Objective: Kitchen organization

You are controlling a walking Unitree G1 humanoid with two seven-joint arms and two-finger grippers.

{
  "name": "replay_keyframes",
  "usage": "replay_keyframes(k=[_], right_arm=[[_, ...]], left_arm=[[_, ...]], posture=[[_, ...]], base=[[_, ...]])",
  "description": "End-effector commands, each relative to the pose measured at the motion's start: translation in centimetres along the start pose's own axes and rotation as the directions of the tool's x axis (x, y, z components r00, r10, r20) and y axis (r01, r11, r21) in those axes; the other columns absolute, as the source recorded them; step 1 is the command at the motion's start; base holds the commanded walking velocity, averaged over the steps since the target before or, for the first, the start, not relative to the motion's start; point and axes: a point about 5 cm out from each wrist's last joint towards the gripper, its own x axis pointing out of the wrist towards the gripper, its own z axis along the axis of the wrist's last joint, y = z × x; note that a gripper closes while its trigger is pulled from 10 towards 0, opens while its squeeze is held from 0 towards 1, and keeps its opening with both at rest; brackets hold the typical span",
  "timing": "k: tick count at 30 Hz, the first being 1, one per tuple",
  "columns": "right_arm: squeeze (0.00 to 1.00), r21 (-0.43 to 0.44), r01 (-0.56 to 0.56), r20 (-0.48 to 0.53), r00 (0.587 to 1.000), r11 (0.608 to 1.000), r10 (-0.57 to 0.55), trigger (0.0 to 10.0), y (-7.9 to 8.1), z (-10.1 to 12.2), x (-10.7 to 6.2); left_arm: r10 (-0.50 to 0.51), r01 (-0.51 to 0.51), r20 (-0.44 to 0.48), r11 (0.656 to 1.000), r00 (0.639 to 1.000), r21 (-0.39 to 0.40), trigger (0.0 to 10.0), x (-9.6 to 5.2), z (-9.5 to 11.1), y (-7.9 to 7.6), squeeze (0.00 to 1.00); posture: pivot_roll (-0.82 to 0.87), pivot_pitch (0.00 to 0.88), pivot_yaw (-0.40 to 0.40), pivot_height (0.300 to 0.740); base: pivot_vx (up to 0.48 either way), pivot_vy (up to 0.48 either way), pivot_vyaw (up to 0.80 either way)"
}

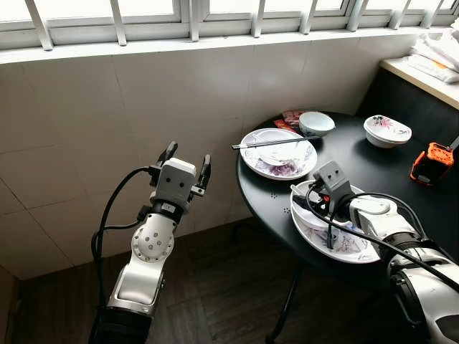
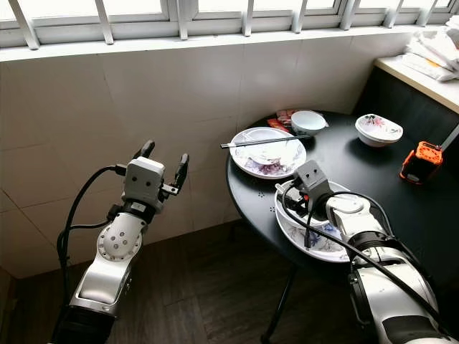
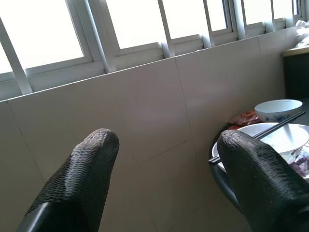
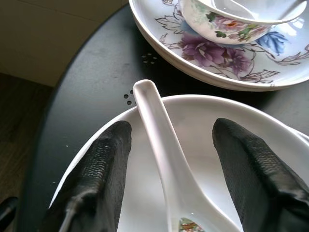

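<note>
A round black table (image 1: 358,165) stands against the tiled wall. At its near edge a floral plate (image 1: 351,247) holds a white bowl (image 4: 270,125) with a white ceramic spoon (image 4: 159,140) resting on its rim. My right gripper (image 4: 171,133) hovers open just over that bowl, its fingers on either side of the spoon handle without touching it. Farther back a second floral plate (image 1: 252,159) carries a bowl (image 1: 280,152) with black chopsticks (image 1: 251,145) across it. My left gripper (image 1: 188,158) is raised in the air left of the table, open and holding nothing, facing the wall.
A small pale blue bowl (image 1: 316,122), a red packet (image 1: 290,118) and a floral bowl (image 1: 387,130) sit at the table's back. An orange and black device (image 1: 431,163) lies at the right. A ledge with folded white cloths (image 1: 437,54) is at the far right. Dark wooden floor (image 1: 215,287) lies below.
</note>
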Motion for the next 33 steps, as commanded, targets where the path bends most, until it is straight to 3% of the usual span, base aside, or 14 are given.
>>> replay_keyframes(k=[1, 3, 5, 6, 7, 8, 22, 26, 33], right_arm=[[0.0, -0.008, 0.013, 0.011, 1.0, 1.0, -0.013, 10.0, -0.2, 0.5, 0.0], [0.0, -0.006, 0.012, 0.01, 1.0, 1.0, -0.012, 10.0, -0.1, 0.5, 0.1], [0.0, 0.005, 0.013, 0.014, 1.0, 1.0, -0.014, 5.0, -0.1, 0.5, 0.1], [0.0, 0.014, 0.016, 0.018, 1.0, 1.0, -0.017, 4.1, -0.1, 0.5, 0.1], [0.0, 0.015, 0.017, 0.018, 1.0, 1.0, -0.017, 4.1, -0.1, 0.5, 0.1], [0.0, 0.023, 0.021, 0.022, 1.0, 1.0, -0.021, 0.0, -0.1, 0.4, 0.1], [0.0, 0.085, 0.119, 0.01, 0.993, 0.989, -0.121, 0.0, -1.1, -0.8, -0.6], [0.0, 0.107, 0.18, 0.046, 0.981, 0.978, -0.186, 0.0, -1.8, -0.3, -0.9], [0.0, 0.057, 0.242, 0.244, 0.937, 0.969, -0.248, 0.0, -2.3, 3.5, -1.0]], left_arm=[[-0.012, 0.012, 0.005, 1.0, 1.0, 0.001, 10.0, 0.1, 0.3, -0.4, 0.0], [-0.011, 0.011, 0.006, 1.0, 1.0, 0.002, 10.0, 0.1, 0.3, -0.3, 0.0], [-0.007, 0.007, 0.008, 1.0, 1.0, 0.004, 10.0, 0.1, 0.3, -0.2, 0.0], [-0.004, 0.004, 0.01, 1.0, 1.0, 0.007, 10.0, 0.2, 0.4, -0.1, 0.0], [-0.004, 0.004, 0.01, 1.0, 1.0, 0.007, 10.0, 0.2, 0.4, -0.1, 0.0], [-0.003, 0.003, 0.01, 1.0, 1.0, 0.008, 10.0, 0.1, 0.4, -0.1, 0.0], [-0.015, 0.015, 0.008, 1.0, 1.0, 0.012, 10.0, 0.3, 0.3, -0.3, 0.0], [-0.012, 0.012, 0.006, 1.0, 1.0, 0.015, 10.0, 0.2, 0.3, -0.2, 0.0], [-0.011, 0.011, 0.0, 1.0, 1.0, 0.016, 10.0, 0.1, 0.1, -0.2, 0.0]], posture=[[0.1, 0.0, -0.099, 0.74], [0.1, 0.0, -0.1, 0.74], [0.11, 0.0, -0.1, 0.74], [0.11, 0.0, -0.099, 0.74], [0.11, 0.0, -0.099, 0.74], [0.1, 0.0, -0.098, 0.74], [0.1, 0.0, -0.093, 0.74], [0.1, 0.0, -0.095, 0.74], [0.08, 0.0, -0.087, 0.74]], base=[[0.0, 0.0, 0.0], [0.0, 0.0, 0.0], [0.0, 0.0, 0.0], [0.0, 0.0, 0.0], [0.0, 0.0, 0.0], [0.0, 0.0, 0.0], [0.0, 0.0, 0.0], [0.0, 0.0, 0.0], [0.0, 0.0, 0.0]])
